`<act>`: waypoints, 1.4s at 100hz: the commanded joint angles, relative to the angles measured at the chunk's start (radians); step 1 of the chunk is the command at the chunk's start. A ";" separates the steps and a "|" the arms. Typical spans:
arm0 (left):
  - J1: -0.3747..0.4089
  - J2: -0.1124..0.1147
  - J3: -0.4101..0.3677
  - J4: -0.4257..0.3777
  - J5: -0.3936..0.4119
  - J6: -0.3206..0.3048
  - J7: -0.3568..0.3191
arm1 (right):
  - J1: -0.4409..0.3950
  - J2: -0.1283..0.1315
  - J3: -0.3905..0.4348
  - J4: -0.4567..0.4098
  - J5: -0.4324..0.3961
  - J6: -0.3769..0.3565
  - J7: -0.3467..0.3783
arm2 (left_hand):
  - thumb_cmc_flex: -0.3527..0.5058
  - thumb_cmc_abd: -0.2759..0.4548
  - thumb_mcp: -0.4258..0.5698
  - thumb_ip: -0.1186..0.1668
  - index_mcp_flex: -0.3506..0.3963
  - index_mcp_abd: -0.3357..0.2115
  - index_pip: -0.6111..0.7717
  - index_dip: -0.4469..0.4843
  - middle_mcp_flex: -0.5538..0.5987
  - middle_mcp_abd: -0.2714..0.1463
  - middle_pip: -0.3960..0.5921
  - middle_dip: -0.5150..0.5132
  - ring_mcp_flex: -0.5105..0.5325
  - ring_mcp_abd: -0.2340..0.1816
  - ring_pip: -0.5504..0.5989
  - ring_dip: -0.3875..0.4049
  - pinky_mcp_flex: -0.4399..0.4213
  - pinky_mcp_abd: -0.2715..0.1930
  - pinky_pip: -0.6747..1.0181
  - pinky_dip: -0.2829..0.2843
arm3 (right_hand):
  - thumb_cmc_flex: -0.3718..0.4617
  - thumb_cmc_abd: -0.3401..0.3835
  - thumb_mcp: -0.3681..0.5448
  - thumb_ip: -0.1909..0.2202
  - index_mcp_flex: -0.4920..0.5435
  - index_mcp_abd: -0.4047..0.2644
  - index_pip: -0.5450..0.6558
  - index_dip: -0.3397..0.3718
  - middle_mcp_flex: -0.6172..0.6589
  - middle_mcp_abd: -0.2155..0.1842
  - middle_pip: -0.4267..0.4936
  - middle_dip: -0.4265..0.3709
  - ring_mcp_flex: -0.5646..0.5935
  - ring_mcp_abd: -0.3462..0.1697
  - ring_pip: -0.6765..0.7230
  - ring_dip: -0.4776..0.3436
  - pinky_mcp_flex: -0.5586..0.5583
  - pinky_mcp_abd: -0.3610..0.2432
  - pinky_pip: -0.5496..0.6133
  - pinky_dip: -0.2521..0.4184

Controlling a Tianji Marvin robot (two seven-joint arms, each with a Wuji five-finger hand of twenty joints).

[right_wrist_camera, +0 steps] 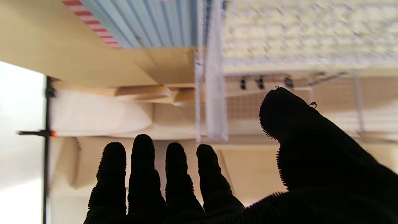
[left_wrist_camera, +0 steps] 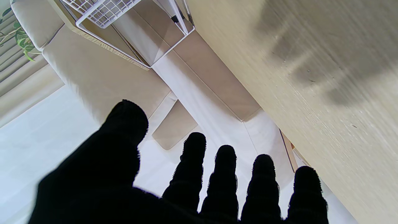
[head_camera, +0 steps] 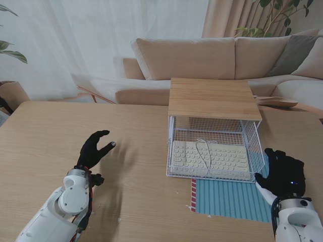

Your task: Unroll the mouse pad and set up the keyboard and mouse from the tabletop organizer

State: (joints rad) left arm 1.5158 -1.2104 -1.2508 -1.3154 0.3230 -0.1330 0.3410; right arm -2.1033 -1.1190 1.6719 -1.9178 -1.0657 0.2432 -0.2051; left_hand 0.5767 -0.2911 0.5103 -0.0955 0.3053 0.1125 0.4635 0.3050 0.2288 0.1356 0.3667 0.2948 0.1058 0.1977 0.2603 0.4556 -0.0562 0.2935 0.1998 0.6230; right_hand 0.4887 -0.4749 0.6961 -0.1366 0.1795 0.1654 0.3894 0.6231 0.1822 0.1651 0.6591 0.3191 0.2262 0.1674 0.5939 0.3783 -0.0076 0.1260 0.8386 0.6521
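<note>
Wire tabletop organizer (head_camera: 214, 151) with a wooden top stands toward the tabletop's (head_camera: 45, 146) far right; the cream keyboard (head_camera: 209, 157), its cord looped on the keys, lies on the lower shelf. The blue striped mouse pad (head_camera: 229, 199) lies flat at the near edge in front of the organizer, its right end hidden under the right hand (head_camera: 283, 174). That hand is empty, fingers spread. The left hand (head_camera: 95, 149) hovers empty, fingers apart, over the bare left side. No mouse can be made out.
</note>
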 commanded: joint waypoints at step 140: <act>0.052 0.009 -0.013 -0.082 0.021 0.004 -0.032 | 0.870 0.096 -0.573 0.408 0.263 -0.155 0.646 | -0.008 -0.042 0.045 0.032 -0.015 -0.007 -0.010 -0.008 -0.022 0.012 -0.008 -0.008 -0.030 -0.008 0.004 0.012 0.011 0.011 -0.034 0.030 | -0.047 0.064 -0.100 0.068 0.077 0.052 -0.075 -0.029 0.010 0.008 0.059 0.016 0.047 -0.036 -0.093 -0.050 0.062 -0.052 -0.166 -0.179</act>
State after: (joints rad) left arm 1.5629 -1.1998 -1.2656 -1.3882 0.3423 -0.1323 0.3242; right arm -1.2487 -1.0115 1.1050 -1.5189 -0.8049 0.0825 0.4184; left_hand 0.5767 -0.3178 0.5461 -0.0954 0.3053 0.1125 0.4635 0.3050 0.2288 0.1358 0.3667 0.2948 0.1057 0.1979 0.2603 0.4558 -0.0453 0.2948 0.1998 0.6240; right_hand 0.4659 -0.4243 0.6177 -0.1156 0.2754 0.1919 0.3176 0.6042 0.2034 0.1672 0.7277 0.3354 0.2771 0.1450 0.4883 0.3282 0.0525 0.0995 0.6961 0.4740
